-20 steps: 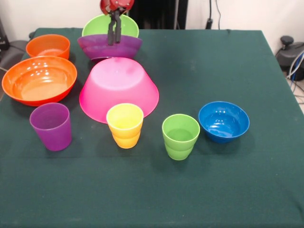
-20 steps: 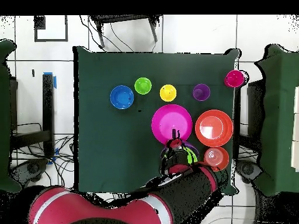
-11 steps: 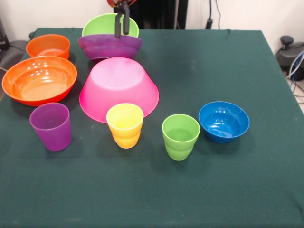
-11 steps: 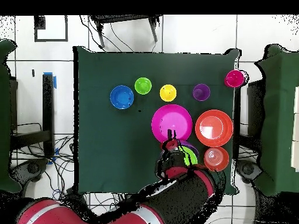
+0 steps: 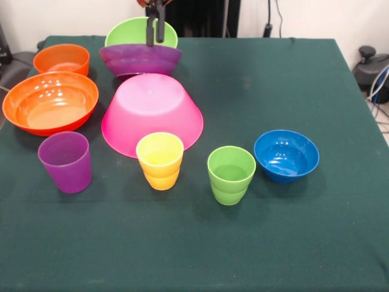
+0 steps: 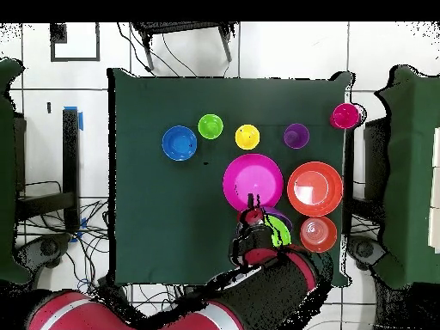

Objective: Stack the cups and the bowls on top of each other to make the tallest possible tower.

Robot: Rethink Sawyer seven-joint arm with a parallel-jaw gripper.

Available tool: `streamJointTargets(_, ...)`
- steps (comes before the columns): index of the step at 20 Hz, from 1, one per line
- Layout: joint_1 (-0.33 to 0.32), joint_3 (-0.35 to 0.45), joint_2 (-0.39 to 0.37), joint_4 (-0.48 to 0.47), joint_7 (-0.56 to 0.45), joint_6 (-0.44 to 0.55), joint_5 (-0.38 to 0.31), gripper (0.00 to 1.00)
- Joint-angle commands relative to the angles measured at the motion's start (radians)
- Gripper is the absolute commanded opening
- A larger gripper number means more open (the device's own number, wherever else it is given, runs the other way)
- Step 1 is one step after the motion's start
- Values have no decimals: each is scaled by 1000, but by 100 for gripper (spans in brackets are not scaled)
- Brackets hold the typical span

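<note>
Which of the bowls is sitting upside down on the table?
The big pink bowl. It rests rim-down showing its flat base, while the other bowls sit open side up.

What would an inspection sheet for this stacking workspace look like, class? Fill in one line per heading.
Surface: green table, flat, no spills seen.
Job's things: pink bowl upside down; behind it, lime green bowl nested in purple bowl; large orange bowl, small orange bowl and blue bowl upright, apart; purple cup, yellow cup and green cup in a row; a pink cup at the table's corner.
Clutter: nothing seen.
Gripper: gripper hangs open over the nested bowls' rims, holding nothing.
Cables: several cables on the floor beside the table.
Surroundings: tiled floor, white wall.
</note>
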Motion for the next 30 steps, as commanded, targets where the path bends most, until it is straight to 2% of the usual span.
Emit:
streamJointTargets(1,-22,138,84,68,-198,-25,54,100)
streamJointTargets(10,-18,126,124,105,-235,-75,108,100)
streamJointTargets(12,-11,120,118,110,-227,-71,103,100)
streamJointTargets(22,14,98,56,128,-176,-36,39,100)
streamJointTargets(30,41,86,-41,137,-91,29,-69,100)
